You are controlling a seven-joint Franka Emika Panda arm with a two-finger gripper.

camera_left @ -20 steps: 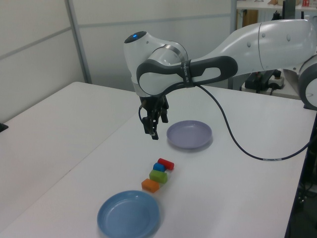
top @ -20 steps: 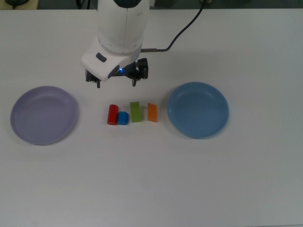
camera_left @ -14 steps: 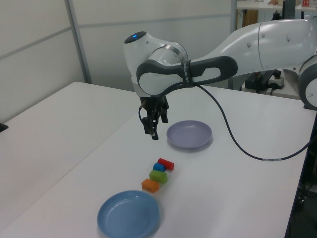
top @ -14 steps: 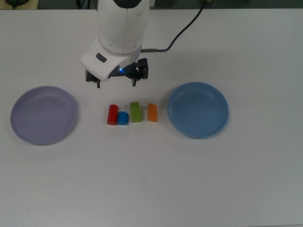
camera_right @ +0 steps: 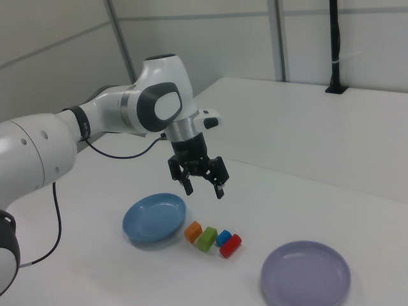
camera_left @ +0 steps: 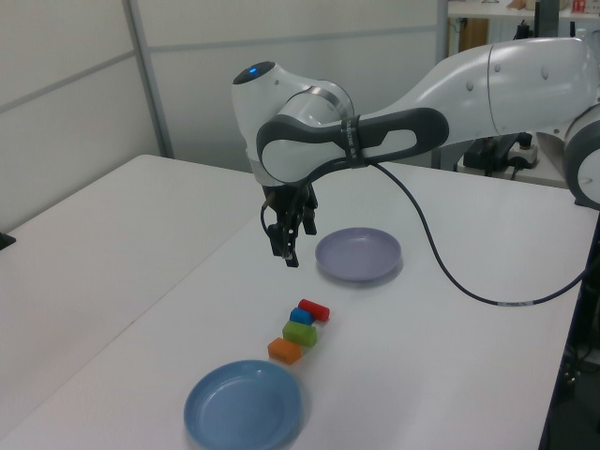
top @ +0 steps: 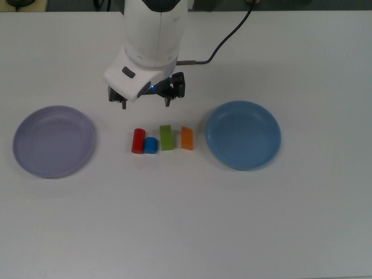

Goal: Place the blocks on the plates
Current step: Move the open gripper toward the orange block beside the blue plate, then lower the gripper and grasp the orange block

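Note:
Four blocks lie in a row on the white table: a red cylinder (top: 138, 140), a short blue piece (top: 151, 145), a green bar (top: 167, 138) and an orange block (top: 186, 138). The lavender plate (top: 54, 141) lies at the top view's left and the light blue plate (top: 243, 135) at the top view's right, both empty. My gripper (top: 146, 103) hangs open above the table just behind the row, nothing between its fingers. The right view shows the gripper (camera_right: 204, 190) well above the red cylinder (camera_right: 231, 245) and the orange block (camera_right: 193, 231).
A black cable (top: 226, 35) runs from the arm toward the table's far edge. In the left view the arm (camera_left: 394, 131) reaches in from the right, over the lavender plate (camera_left: 358, 254). The white table (top: 186, 232) stretches wide in front of the blocks.
The arm and gripper have shifted slightly toward the top view's right. Blocks and plates have not moved.

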